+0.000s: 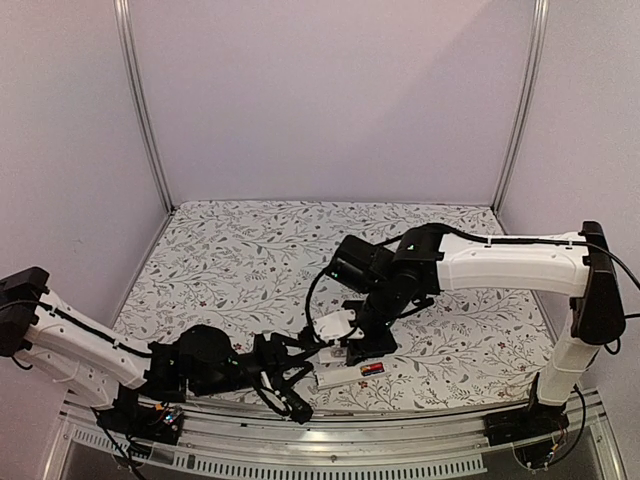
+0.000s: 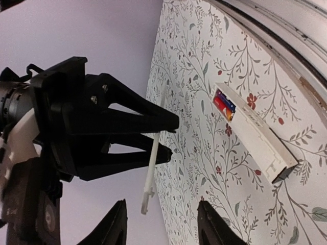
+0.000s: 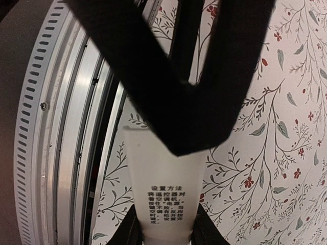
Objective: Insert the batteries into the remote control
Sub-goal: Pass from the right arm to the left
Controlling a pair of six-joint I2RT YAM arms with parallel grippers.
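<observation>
Floral tablecloth [image 2: 204,168]; cover strip [image 2: 150,176] partly hidden within right end effector [image 2: 171,138].

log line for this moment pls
right gripper holds cover | left gripper open | batteries in remote on table

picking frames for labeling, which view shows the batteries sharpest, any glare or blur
Left wrist: batteries and remote control sharp. Top external: soft even light, batteries tiny, glare on the near rail. Right wrist: batteries absent, dark blurred shape fills the top, cover strip print legible.
</observation>
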